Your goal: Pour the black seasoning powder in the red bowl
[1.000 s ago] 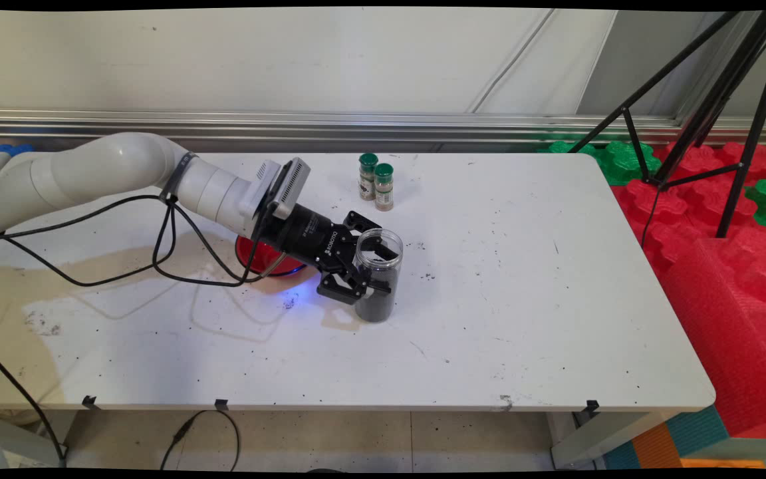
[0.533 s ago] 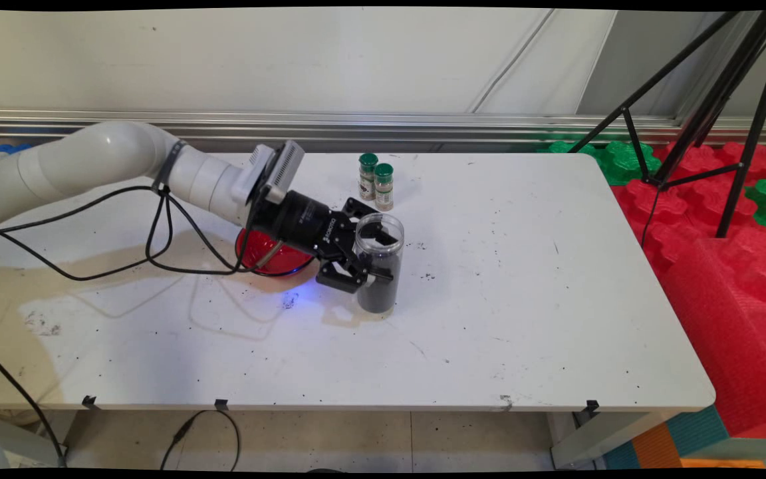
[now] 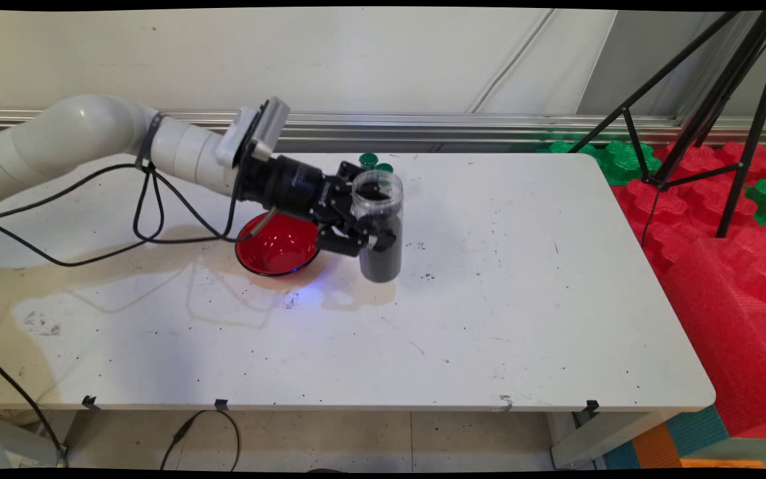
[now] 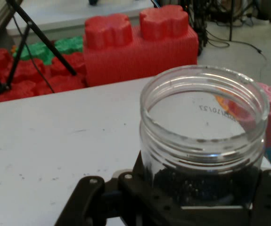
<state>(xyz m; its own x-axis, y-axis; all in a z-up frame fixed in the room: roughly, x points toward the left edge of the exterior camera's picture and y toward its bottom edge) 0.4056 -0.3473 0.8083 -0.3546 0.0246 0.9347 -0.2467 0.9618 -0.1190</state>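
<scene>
The gripper [image 3: 375,238] pinches a clear open jar [image 3: 378,226] of dark grains, held upright above the tabletop [image 3: 489,319] near its middle. A red bowl [image 3: 278,245] sits just beside it, toward the left edge. Two green-capped spice bottles [image 3: 375,161] stand behind, near the far edge.

White table [image 3: 522,319], pale wall [image 3: 290,60], black tripod [image 3: 722,100], red foam blocks [image 3: 722,279].

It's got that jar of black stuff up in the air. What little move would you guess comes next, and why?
Probably a short carry left toward the red bowl: the gripper holds the open jar upright, clear of the table, with the bowl right beside it.
</scene>
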